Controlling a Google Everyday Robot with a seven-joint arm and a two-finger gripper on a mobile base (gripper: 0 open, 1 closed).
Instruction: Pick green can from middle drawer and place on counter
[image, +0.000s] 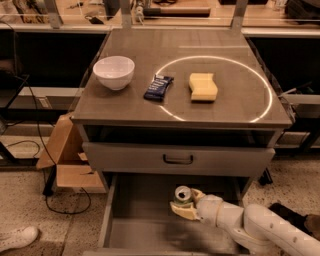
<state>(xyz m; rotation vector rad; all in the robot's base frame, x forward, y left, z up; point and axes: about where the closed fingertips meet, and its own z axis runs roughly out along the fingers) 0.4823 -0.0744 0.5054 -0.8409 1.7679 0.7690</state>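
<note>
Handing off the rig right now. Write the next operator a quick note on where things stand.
Claw: low in the open middle drawer, right at the green can, gripping it.
Can: upright in the claw, being lifted.
Counter: holds a white bowl, dark snack packet and yellow sponge; no can.
Done: drawer open, claw at can.
Left: lift out, place on counter.

No legible text anywhere. Dark blue packet (158, 87) on counter (230, 107): print unreadable. Below counter, gripper (184, 201) in middle drawer (140, 225) clasps green can (182, 193); label unreadable.
</note>
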